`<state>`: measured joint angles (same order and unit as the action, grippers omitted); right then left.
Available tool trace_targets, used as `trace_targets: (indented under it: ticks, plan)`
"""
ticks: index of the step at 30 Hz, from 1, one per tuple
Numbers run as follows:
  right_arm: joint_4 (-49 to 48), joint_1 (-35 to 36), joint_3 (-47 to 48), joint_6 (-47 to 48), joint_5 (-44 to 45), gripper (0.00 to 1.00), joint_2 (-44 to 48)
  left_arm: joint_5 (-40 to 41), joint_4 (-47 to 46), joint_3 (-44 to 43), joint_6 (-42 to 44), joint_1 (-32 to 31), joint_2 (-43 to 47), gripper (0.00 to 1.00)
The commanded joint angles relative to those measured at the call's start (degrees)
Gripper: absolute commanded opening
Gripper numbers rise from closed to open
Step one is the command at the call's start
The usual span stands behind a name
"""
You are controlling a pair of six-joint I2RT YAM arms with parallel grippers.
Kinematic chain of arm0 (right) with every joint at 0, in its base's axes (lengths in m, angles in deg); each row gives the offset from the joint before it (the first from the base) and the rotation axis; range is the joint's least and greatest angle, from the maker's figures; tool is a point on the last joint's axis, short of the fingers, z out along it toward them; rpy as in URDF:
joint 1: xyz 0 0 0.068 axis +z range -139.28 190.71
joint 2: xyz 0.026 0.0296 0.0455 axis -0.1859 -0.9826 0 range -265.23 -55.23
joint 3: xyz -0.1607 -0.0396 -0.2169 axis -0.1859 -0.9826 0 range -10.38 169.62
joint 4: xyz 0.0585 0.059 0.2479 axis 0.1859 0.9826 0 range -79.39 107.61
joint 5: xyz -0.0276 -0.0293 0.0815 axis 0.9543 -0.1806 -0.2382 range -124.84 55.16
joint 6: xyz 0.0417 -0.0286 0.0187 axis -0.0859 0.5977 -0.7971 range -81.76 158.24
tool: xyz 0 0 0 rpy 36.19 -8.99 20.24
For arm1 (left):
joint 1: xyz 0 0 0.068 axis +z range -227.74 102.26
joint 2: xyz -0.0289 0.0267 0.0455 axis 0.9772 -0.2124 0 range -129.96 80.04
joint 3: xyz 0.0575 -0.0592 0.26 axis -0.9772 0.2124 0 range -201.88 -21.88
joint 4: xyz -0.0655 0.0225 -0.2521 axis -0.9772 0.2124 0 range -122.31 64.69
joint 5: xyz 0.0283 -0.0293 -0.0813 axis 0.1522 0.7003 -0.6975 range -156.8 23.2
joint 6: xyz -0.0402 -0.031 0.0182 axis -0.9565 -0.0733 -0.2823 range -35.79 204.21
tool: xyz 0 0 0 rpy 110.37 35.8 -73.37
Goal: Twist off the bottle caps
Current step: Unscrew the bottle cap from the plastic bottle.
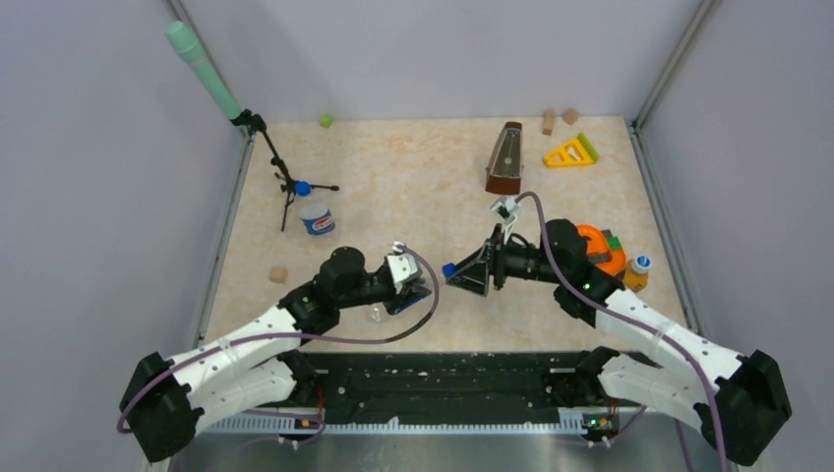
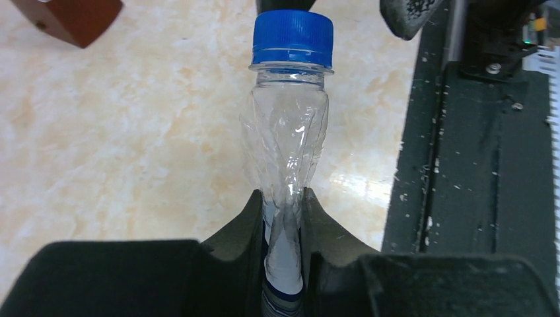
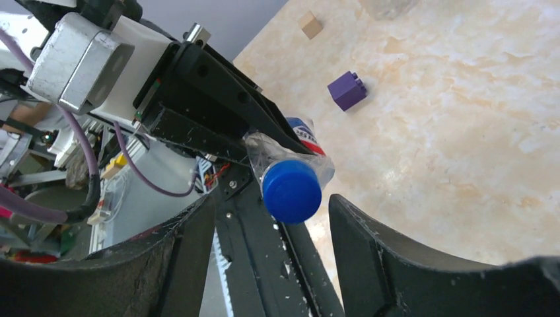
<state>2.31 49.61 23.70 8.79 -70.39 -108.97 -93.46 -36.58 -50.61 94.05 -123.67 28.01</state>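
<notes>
Left end effector (image 2: 285, 201) grasps bottle (image 2: 285, 132), cap (image 3: 291, 191) inside released right end effector (image 3: 271, 201)

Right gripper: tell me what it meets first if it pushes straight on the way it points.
The blue cap, just ahead between the open fingers of the right gripper, on the crushed bottle clamped by the left gripper. Depth is unclear, but nothing shows between.
</notes>
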Motion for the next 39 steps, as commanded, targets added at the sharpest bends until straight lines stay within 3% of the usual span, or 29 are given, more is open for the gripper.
trace_targets:
  ticks: [1,6,18,27,35,39]
  plan:
    - [-0.3,0.4,3.29,-4.33,4.26,0.63,0.17,7.34,-7.2,1.45,1.92,-0.85,2.31,0.0]
    - [1.69,0.39,4.12,-6.24,6.75,0.62,-0.34,9.9,-10.76,4.71,4.24,-1.75,5.56,0.0]
    - [-7.78,0.39,3.82,-15.87,2.63,0.54,-6.31,13.69,-10.84,6.26,6.87,-3.26,5.81,0.0]
    - [-9.01,0.39,3.98,-16.43,1.01,0.4,-9.43,15.25,-11.59,7.2,7.42,-3.55,6.6,0.0]
    - [-8.58,0.4,3.98,-15.81,2.64,0.44,-9.45,14.2,-10.61,7.02,8.06,-3.55,5.82,0.0]
    - [-8.84,0.39,4.06,-15.69,2.59,0.37,-10.04,13.9,-10.52,6.93,8.17,-3.63,5.78,0.0]
